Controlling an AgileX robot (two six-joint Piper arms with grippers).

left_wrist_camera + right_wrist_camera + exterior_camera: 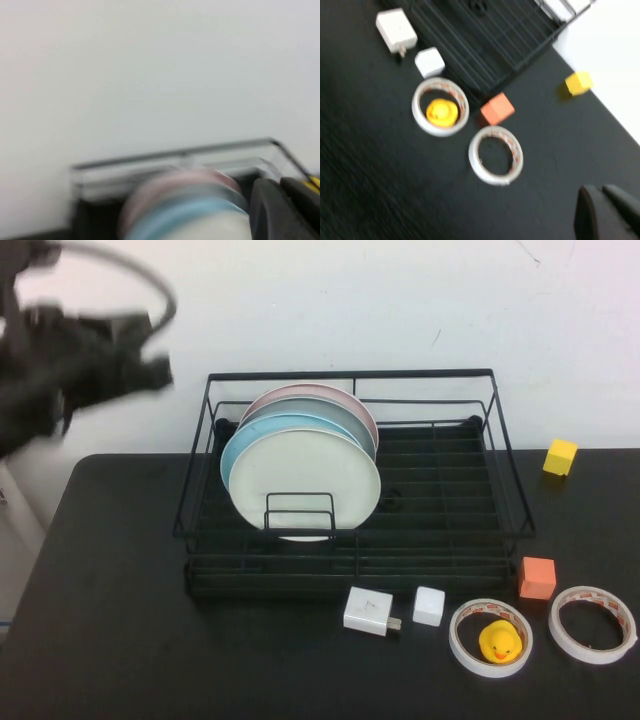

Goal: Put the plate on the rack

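Nearest you: the tape roll (490, 637) w/ the yellow duck (499, 641) inside, near-right on the black table (120, 620). The plate (305, 483), cream-white, already stands on edge in the rack (350, 480), front of the stack, its near rim behind the small wire loop (299, 513). Light blue plate (244, 436) right behind it, pink plate (330, 395) farthest back. Looks like the placing is done.

Handling, my guess: glossy, stiff, breakable, slippery. If you need to reseat it, pinch the top rim.

Left gripper (150, 373) is raised far-left, outside the rack, holding nothing; its jaws are shut. Right gripper (607, 212) hovers over the table's right side near a 2nd tape roll (495, 155); jaws look close together, empty.
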